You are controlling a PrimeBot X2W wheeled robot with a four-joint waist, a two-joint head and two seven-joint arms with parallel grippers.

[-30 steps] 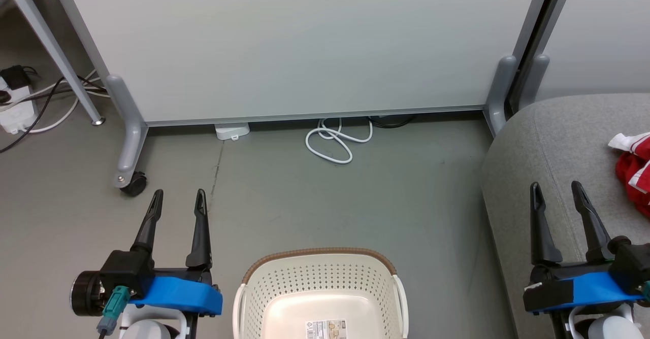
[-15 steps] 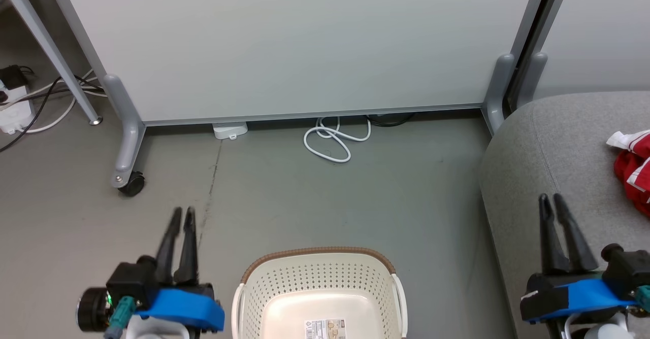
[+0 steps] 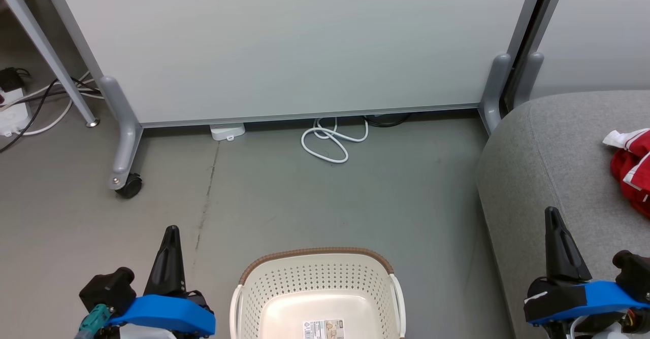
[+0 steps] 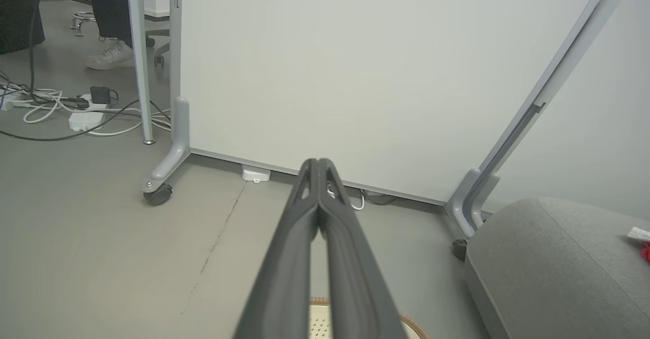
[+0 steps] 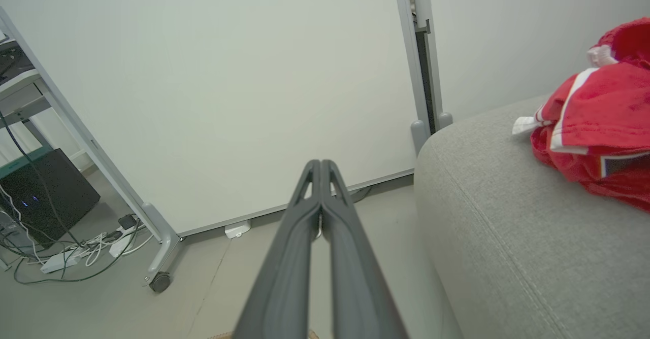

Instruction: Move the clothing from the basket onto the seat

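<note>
The cream basket [image 3: 284,298] with its brown rim stands on the floor at the bottom centre; no garment lies in the part of it that I see. Red clothing [image 3: 629,171] with white trim lies on the grey seat [image 3: 548,146] at the right, also large in the right wrist view as clothing [image 5: 604,121] on the seat [image 5: 508,217]. My left gripper [image 3: 171,231] is shut, left of the basket, holding nothing; its fingers [image 4: 317,164] meet at the tips. My right gripper [image 3: 552,213] is shut over the seat's front part, its fingers [image 5: 321,165] pressed together.
A pale partition panel on a grey wheeled frame [image 3: 124,146] closes off the back. A coiled white cable [image 3: 330,141] lies at its foot. Power strips and cables [image 3: 15,110] sit at the far left. A person's shoe [image 4: 109,57] stands beyond the partition.
Both grippers went from open to shut and drew back toward the bottom of the head view. The head camera shifted slightly.
</note>
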